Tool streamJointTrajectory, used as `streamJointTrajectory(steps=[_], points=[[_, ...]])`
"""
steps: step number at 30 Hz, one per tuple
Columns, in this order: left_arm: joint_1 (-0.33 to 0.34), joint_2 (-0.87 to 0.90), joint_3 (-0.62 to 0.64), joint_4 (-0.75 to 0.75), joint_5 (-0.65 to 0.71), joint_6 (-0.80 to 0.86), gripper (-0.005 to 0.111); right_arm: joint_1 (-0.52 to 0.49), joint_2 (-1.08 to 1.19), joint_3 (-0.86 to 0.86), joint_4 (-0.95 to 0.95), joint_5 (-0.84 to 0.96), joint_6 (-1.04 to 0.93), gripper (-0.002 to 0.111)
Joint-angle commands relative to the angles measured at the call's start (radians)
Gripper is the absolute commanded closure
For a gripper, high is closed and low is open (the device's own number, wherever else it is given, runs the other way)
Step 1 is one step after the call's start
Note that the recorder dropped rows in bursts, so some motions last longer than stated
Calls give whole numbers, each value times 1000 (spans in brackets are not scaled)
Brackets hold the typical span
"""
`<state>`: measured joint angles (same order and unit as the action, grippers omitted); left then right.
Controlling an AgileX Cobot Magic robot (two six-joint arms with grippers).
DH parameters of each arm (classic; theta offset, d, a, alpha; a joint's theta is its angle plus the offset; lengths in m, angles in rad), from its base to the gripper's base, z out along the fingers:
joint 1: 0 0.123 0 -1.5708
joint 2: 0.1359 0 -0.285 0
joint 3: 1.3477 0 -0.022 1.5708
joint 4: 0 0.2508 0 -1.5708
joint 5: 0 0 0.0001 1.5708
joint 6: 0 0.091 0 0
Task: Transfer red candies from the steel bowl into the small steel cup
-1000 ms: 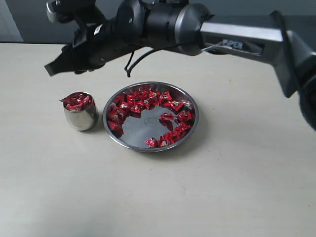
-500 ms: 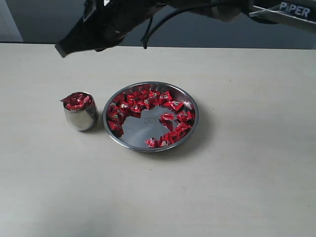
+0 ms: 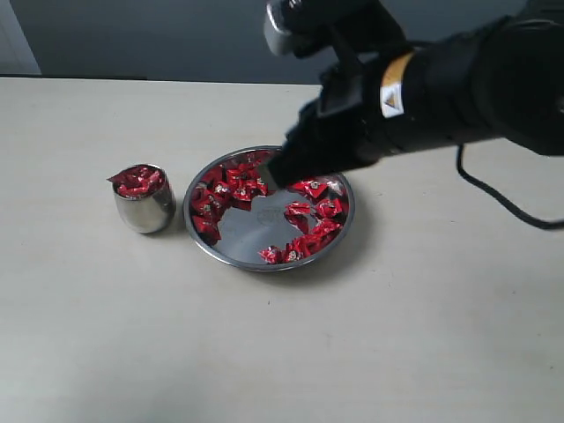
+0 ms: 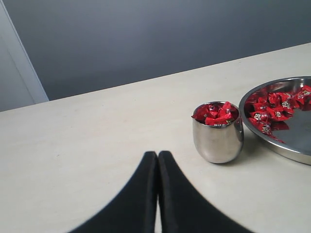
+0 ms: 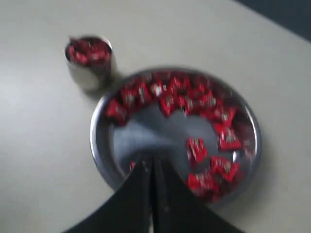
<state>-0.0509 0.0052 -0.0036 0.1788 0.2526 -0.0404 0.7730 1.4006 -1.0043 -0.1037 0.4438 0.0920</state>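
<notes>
The steel bowl (image 3: 229, 240) sits mid-table with red candies (image 3: 236, 189) ringing its flat bottom. Left of it stands the small steel cup (image 3: 145, 211), heaped with red candies (image 3: 137, 180). My right gripper (image 3: 271, 176) hangs over the bowl's back part, shut, with nothing between its fingers. Its wrist view is blurred: the gripper (image 5: 151, 159) is above the bowl (image 5: 99, 145), the candies (image 5: 194, 99) and the cup (image 5: 90, 73) beyond. My left gripper (image 4: 158, 155) is shut and empty, well above the table, away from the cup (image 4: 217, 141) and the bowl.
The pale table (image 3: 397, 352) stretches around the bowl and cup. A dark wall (image 3: 159, 35) runs behind the table's far edge. The right arm's black body (image 3: 441, 88) reaches in from the right, above the table behind the bowl.
My right gripper has swung from above the cup at the upper left across to above the bowl, and its jaws have closed. Bowl and cup have not moved.
</notes>
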Motion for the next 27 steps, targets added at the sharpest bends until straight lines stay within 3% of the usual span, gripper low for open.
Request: streamJointTrajectory(steps=[1,7,9,11,13,15,18,22,25,27], points=[[0,-5,4,-3,-10,-3,106,-6,-55,47,18,222,3,109],[0,-5,4,-3,-10,-3,106,-4,-53,47,27,278,3,109],[0,-5,4,-3,-10,-3,106,-6,-70,47,-83,287,-49,109],[0,-5,4,-1,-10,-3,106,-8,-122,83,-216,201,-24,109],[0,-5,4,-1,-10,-3,106,-49,-184,153,-319,-3,86,109],[0,-5,4,-1,-10,-3,106,-150,-258,264,-379,-231,251,109],[0,-5,4,-1,-10,-3,106,-345,-373,476,-379,-513,338,109],[0,-5,4,-1,-10,-3,106,-623,-611,730,-335,-543,375,109],[0,-5,4,-1,-10,-3,106,-759,-782,874,-337,-514,373,109],[0,-5,4,-1,-10,-3,106,-794,-863,934,-339,-514,342,109]])
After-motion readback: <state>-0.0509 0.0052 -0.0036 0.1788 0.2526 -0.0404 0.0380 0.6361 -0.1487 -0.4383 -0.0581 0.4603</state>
